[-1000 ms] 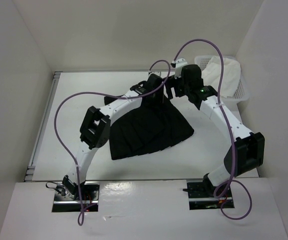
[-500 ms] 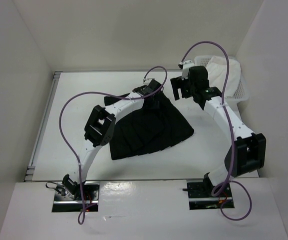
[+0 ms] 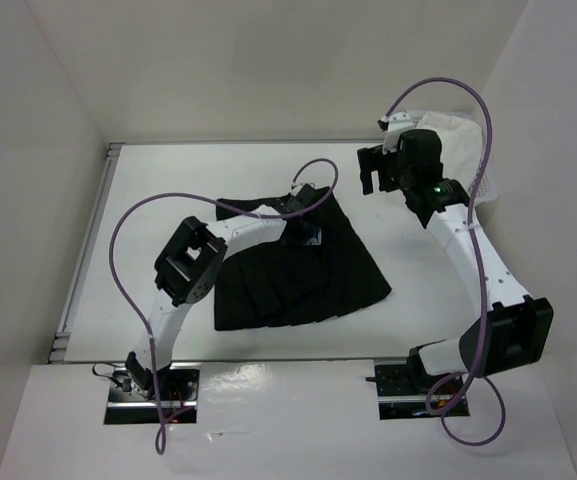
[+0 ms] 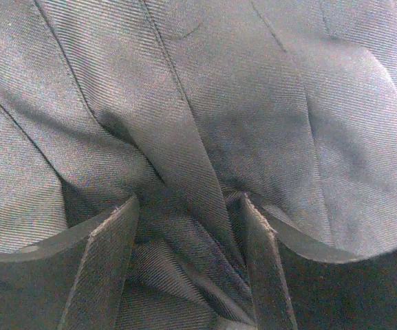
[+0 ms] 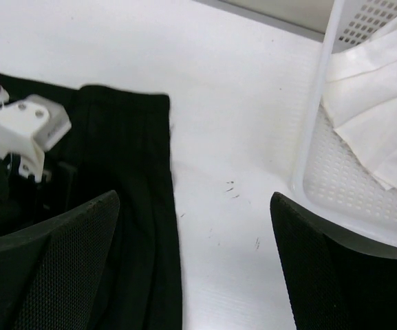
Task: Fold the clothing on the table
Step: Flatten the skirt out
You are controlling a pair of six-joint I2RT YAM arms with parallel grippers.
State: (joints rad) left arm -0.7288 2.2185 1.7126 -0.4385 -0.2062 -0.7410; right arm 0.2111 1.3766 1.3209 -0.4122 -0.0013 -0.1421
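Left claw (image 3: 305, 228), part-open w/ a pucker of cloth btwn its fingers but no sure grip, sits on the black skirt (image 3: 298, 275) mid-desk (image 3: 168, 180) by the far waistband, hem nearward; right claw (image 3: 371, 172), wide & empty, hovers off its far-right corner.

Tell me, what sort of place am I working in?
Likely a robot lab test cell: white panel walls flank the table, with a black skirt and a mesh basket laid out.
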